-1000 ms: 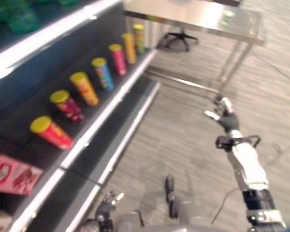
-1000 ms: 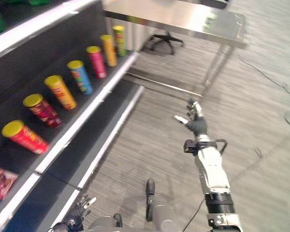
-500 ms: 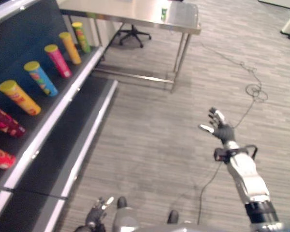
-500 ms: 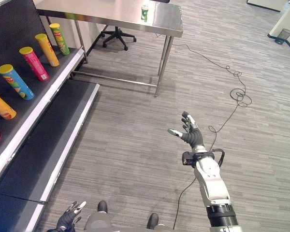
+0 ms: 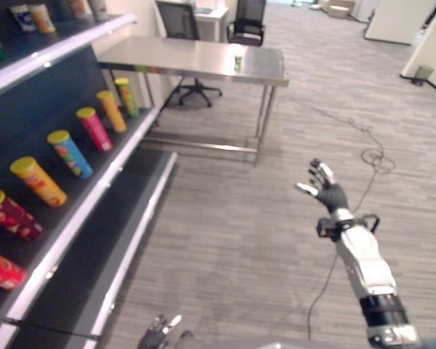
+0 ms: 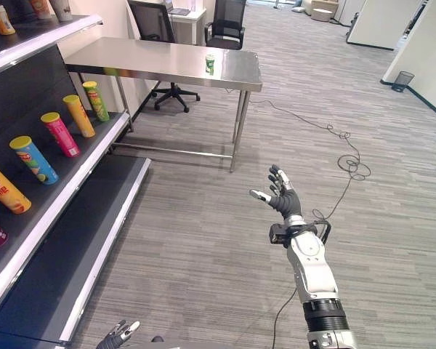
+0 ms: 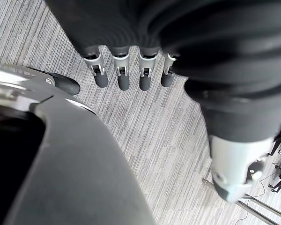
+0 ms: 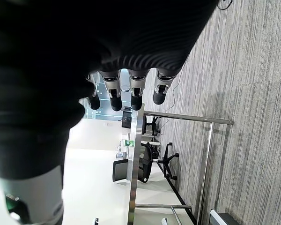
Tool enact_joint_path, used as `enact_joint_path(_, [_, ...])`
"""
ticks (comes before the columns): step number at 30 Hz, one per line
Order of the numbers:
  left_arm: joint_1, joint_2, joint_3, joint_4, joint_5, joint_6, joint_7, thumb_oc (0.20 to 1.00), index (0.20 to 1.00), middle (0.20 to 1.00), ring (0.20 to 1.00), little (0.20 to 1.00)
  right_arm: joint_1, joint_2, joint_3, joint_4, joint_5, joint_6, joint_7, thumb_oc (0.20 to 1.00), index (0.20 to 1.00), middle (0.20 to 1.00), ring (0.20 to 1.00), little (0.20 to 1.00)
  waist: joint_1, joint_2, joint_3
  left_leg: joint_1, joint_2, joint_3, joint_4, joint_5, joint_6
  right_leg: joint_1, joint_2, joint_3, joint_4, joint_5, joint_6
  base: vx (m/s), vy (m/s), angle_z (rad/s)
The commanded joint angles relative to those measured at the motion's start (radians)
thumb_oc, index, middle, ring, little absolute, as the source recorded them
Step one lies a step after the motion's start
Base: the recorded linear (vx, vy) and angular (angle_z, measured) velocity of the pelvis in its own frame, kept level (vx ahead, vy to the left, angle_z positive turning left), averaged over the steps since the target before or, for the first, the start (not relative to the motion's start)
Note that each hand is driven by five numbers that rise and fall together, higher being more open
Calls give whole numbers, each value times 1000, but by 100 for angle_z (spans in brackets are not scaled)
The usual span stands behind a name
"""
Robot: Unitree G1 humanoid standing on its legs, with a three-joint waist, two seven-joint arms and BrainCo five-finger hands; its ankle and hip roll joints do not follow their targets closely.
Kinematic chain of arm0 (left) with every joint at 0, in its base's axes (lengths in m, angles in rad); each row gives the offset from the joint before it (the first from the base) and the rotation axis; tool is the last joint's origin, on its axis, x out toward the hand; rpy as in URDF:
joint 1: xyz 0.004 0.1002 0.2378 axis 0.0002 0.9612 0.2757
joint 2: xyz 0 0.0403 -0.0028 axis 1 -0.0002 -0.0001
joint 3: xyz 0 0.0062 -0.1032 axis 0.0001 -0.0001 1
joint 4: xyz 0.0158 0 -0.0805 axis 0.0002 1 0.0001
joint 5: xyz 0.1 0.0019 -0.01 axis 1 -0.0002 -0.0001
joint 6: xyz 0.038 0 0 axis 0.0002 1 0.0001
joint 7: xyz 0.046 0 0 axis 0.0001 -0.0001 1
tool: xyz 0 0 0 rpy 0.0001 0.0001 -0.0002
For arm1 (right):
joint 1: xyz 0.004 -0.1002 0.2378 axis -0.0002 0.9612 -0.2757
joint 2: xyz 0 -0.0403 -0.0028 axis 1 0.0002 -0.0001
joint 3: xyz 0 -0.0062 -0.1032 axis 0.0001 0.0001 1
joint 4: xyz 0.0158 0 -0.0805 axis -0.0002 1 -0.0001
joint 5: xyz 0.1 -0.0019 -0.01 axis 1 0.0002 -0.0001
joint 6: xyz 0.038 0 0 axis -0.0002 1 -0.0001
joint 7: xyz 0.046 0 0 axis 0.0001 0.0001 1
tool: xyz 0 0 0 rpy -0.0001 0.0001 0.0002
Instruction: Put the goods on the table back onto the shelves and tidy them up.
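A small green can [image 6: 210, 64] stands alone on the steel table [image 6: 152, 58] at the back. On my left, several tall snack tubes stand in a row on the dark shelf [image 6: 65, 196], among them a green tube [image 6: 96, 100], a pink tube [image 6: 60, 134] and a blue tube [image 6: 33, 159]. My right hand [image 6: 282, 198] is raised in mid-air over the floor, well short of the table, with its fingers [image 8: 133, 96] spread, open and empty. My left hand [image 6: 118, 336] hangs low at the bottom edge, its fingers [image 7: 122, 77] straight, holding nothing.
Cups [image 6: 0, 18] stand on the top shelf board. The lower shelf board [image 6: 65, 262] is bare. Office chairs [image 6: 225, 18] stand behind the table. A small bin [image 6: 402, 78] sits by the far right wall. Grey floor [image 6: 196, 218] lies between me and the table.
The whole picture has shifted: the camera has swung away from the shelves and up toward the table. My right hand stays raised and open; my left hand stays low.
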Motion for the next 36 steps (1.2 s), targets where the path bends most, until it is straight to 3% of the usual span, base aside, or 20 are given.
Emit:
enact_joint_path(1, [-171, -130, 3, -122, -106, -25, 0, 1000, 1000, 1000, 1000, 1000, 280, 215, -327, 796, 33, -146, 184, 1000, 1000, 1000, 1000, 1000, -71, 30, -111, -10, -54, -27, 8, -36, 52, -118, 30, 102, 4, 78, -43, 6, -1, 13])
enact_joint_path(8, [-186, -136, -1, -77, -134, -13, -44, 1000, 1000, 1000, 1000, 1000, 289, 200, -279, 707, 30, -160, 187, 1000, 1000, 1000, 1000, 1000, -77, 41, -121, -4, -53, -27, 8, -34, 51, -110, 36, 107, 4, 76, -42, -1, -6, 0])
enact_joint_path(21, [-184, -119, 2, -59, -114, -7, -38, 1000, 1000, 1000, 1000, 1000, 323, 165, -268, 712, -9, -154, 175, 1000, 1000, 1000, 1000, 1000, -80, 44, -113, -2, -38, -30, 8, -20, 49, -112, 48, 104, 4, 79, -39, 0, -36, -4])
enact_joint_path(25, [-179, -103, -26, -64, -98, 2, -40, 1000, 1000, 1000, 1000, 1000, 335, 160, -265, 716, -11, -154, 183, 1000, 1000, 1000, 1000, 1000, -85, 48, -89, 22, -17, -20, 8, 33, 40, -107, 60, 98, 4, 85, -35, 36, -106, -2])
enact_joint_path(28, [-157, -99, -47, -85, -97, 12, -56, 1000, 1000, 1000, 1000, 1000, 356, 161, -252, 673, 1, -148, 193, 1000, 1000, 1000, 1000, 1000, -68, -1, -20, -106, -22, -53, 320, 34, 33, -79, 34, 97, 4, 119, -37, -22, -191, 9])
enact_joint_path(29, [-156, -99, -48, -85, -97, 13, -56, 1000, 1000, 1000, 1000, 1000, 357, 162, -251, 672, 1, -147, 192, 1000, 1000, 1000, 1000, 1000, -72, 4, -21, -118, -17, -59, 344, 18, 33, -77, 39, 93, 4, 116, -37, -6, -188, 52])
enact_joint_path(30, [-143, -107, -61, -92, -101, 12, -67, 1000, 1000, 1000, 1000, 1000, 354, 156, -230, 668, 6, -146, 191, 1000, 1000, 1000, 1000, 1000, -42, -15, 32, -202, -57, -92, 506, 4, 42, -47, 28, 105, 12, 131, -47, 85, -150, 55])
enact_joint_path(32, [-146, -102, -71, -94, -99, 11, -69, 1000, 1000, 1000, 1000, 1000, 339, 146, -216, 667, 7, -144, 188, 1000, 1000, 1000, 1000, 1000, -29, -11, 55, -253, -71, -101, 575, -5, 39, -30, 31, 111, 13, 129, -51, 122, -95, 31])
enact_joint_path(33, [-153, -96, -72, -82, -100, 15, -84, 1000, 1000, 1000, 1000, 1000, 313, 137, -201, 660, 6, -142, 181, 1000, 1000, 1000, 1000, 1000, -11, -5, 64, -307, -62, -87, 458, -26, 50, 7, 58, 129, 4, 111, -54, 146, -20, -4])
enact_joint_path(34, [-155, -95, -71, -81, -100, 14, -85, 1000, 1000, 1000, 1000, 1000, 312, 137, -201, 660, 6, -142, 180, 1000, 1000, 1000, 1000, 1000, -4, -9, 67, -293, -63, -78, 441, -20, 50, 8, 55, 136, 4, 111, -55, 367, -14, -8])
enact_joint_path(35, [-144, -88, -76, -71, -94, 14, -99, 1000, 1000, 1000, 1000, 1000, 315, 147, -211, 636, 14, -143, 186, 1000, 1000, 1000, 1000, 1000, 5, -7, 65, -318, -42, -48, 275, -9, 51, 21, 72, 146, 4, 108, -51, 216, 6, -26])
enact_joint_path(36, [-143, -87, -76, -70, -94, 14, -100, 1000, 1000, 1000, 1000, 1000, 316, 147, -210, 635, 14, -142, 186, 1000, 1000, 1000, 1000, 1000, 7, -10, 62, -305, -44, -45, 255, -7, 50, 22, 70, 148, 4, 104, -52, 213, 10, -27])
